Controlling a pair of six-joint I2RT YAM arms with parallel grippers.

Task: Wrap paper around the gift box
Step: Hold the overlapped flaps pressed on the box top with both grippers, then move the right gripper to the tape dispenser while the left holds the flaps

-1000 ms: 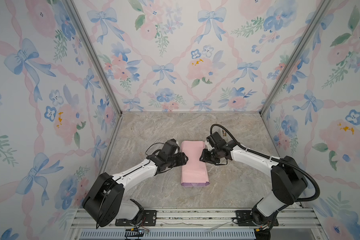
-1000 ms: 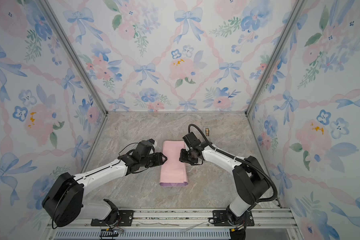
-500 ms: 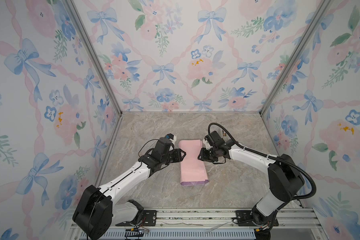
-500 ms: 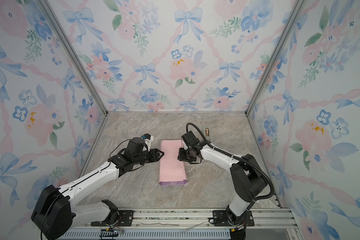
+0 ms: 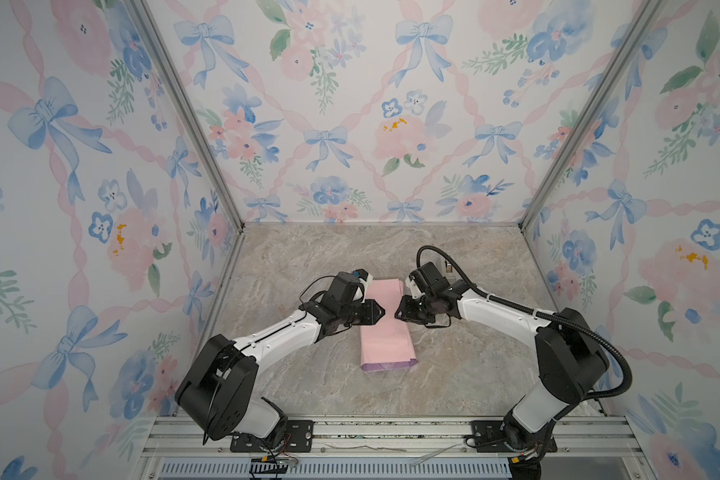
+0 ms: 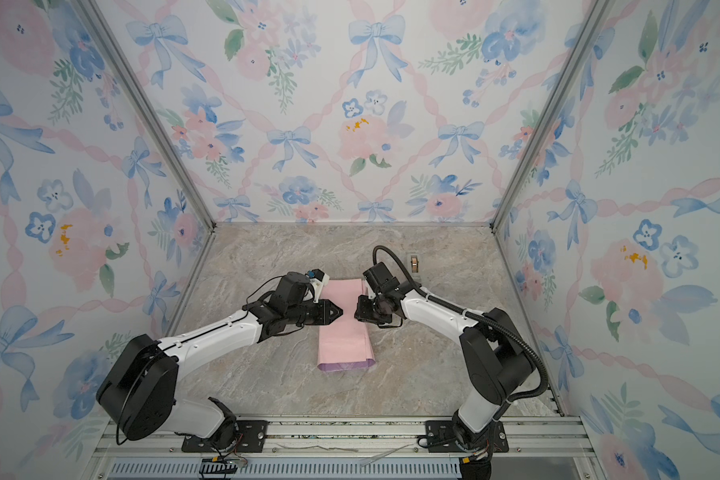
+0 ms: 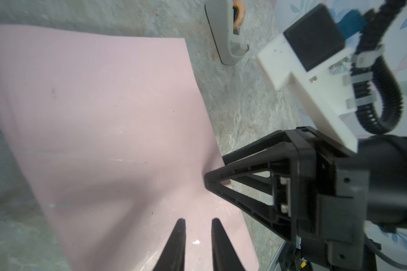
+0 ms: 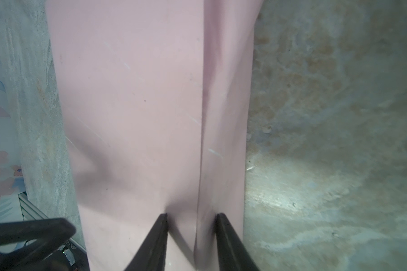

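Note:
The paper (image 5: 385, 332) (image 6: 344, 336) lies on the marble floor as a long folded strip, pale pink side up, with a lilac band at its near end. The gift box is hidden. My left gripper (image 5: 381, 312) (image 6: 341, 311) hovers over the strip's left part. In the left wrist view its jaws (image 7: 196, 220) stand a narrow gap apart, with only paper (image 7: 104, 105) behind them. My right gripper (image 5: 398, 309) (image 8: 190, 214) is partly closed at the strip's right edge. Its tips press on the paper (image 8: 139, 93), one each side of a fold seam.
A small beige tape dispenser (image 5: 445, 266) (image 6: 414, 264) (image 7: 228, 30) stands behind the right arm, near the back right. Floral walls close in the left, right and back. A metal rail (image 5: 391, 428) runs along the front.
My left gripper has moved right, from beside the strip's left edge to over it, and its jaws have narrowed. The right gripper has barely shifted.

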